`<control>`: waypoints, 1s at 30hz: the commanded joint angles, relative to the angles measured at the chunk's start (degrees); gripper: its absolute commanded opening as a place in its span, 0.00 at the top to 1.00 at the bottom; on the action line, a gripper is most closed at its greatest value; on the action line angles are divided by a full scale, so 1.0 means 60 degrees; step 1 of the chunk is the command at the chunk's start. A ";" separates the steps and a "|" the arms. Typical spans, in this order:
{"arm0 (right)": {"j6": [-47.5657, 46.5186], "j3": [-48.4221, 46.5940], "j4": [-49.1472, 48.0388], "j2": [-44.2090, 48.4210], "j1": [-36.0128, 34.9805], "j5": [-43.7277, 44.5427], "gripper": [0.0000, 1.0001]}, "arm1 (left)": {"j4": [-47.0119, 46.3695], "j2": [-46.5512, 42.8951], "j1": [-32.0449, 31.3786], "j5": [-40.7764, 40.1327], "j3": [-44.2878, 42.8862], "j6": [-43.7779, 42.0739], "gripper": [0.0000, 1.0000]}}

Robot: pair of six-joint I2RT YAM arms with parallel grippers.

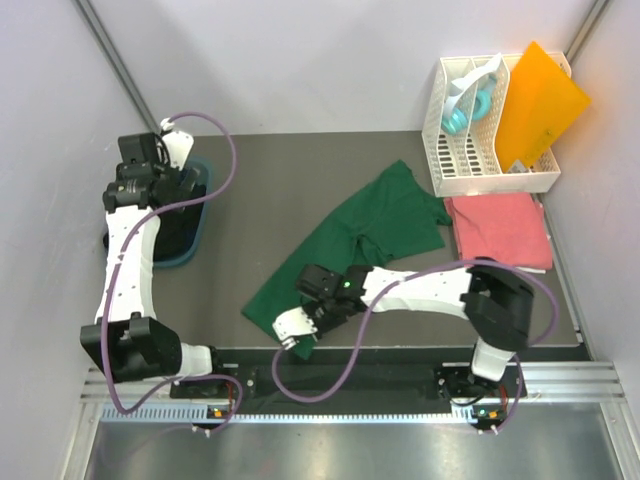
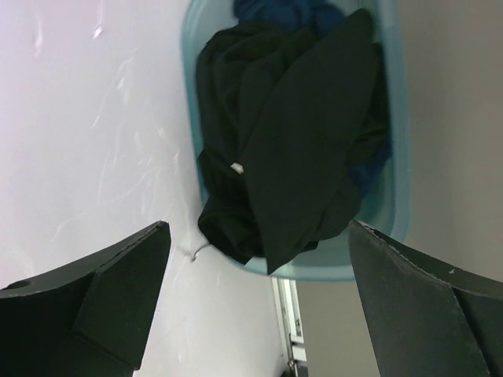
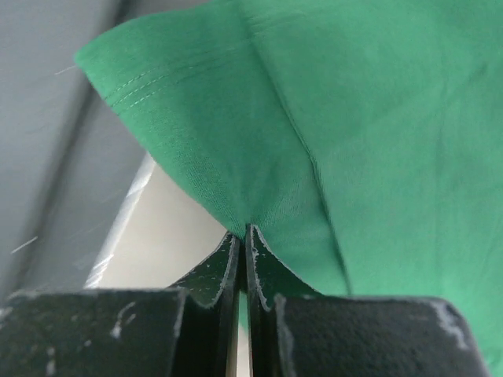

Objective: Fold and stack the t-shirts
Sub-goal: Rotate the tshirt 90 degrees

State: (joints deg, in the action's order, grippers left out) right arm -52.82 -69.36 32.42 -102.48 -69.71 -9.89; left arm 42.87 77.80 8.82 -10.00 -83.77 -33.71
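A dark green t-shirt (image 1: 360, 235) lies spread across the middle of the table, its lower hem near the front edge. My right gripper (image 1: 297, 338) is shut on that hem. In the right wrist view the jaws (image 3: 245, 233) pinch a fold of green cloth (image 3: 354, 118) and lift it off the surface. A coral pink t-shirt (image 1: 500, 230) lies folded at the right. Black t-shirts (image 2: 291, 133) are heaped in a teal basin (image 2: 397, 196) at the left. My left gripper (image 2: 258, 236) hangs open above the basin, holding nothing.
A white slotted rack (image 1: 480, 150) stands at the back right, holding an orange plastic sheet (image 1: 540, 100) and a pale blue item (image 1: 465, 105). Grey walls close in the left and right sides. A metal rail (image 1: 350, 385) runs along the front edge.
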 commanded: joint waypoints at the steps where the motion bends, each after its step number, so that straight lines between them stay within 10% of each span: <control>1: 0.0994 0.0894 0.1597 0.1519 -0.0144 -0.1003 1.00 | -0.0452 0.0348 -0.0384 0.1167 -0.0262 -0.0416 0.01; 12: 0.0805 0.2551 0.2812 0.2870 -0.0349 -0.2130 0.95 | -0.0056 0.1299 -0.2786 0.1974 -0.0468 -0.1368 0.01; 16: 0.0732 0.2596 0.3193 0.3469 -0.0320 -0.1912 0.23 | -0.0011 0.1929 -0.3650 0.2340 -0.0541 -0.1018 0.01; 19: 0.0673 0.2070 0.3574 0.3762 0.0118 -0.1765 0.01 | -0.0216 0.2749 -0.4104 0.2545 -0.0745 -0.0565 0.01; 30: 0.2838 -0.3948 0.3546 0.3209 0.5491 -0.1369 0.02 | 0.0733 0.8386 -0.4926 0.5311 -0.6505 0.1911 0.01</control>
State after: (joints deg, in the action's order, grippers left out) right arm -44.27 -80.71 54.85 -81.12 -47.35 -18.33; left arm 44.53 119.70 -19.73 11.88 -107.33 -29.82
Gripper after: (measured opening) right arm 0.986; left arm 0.991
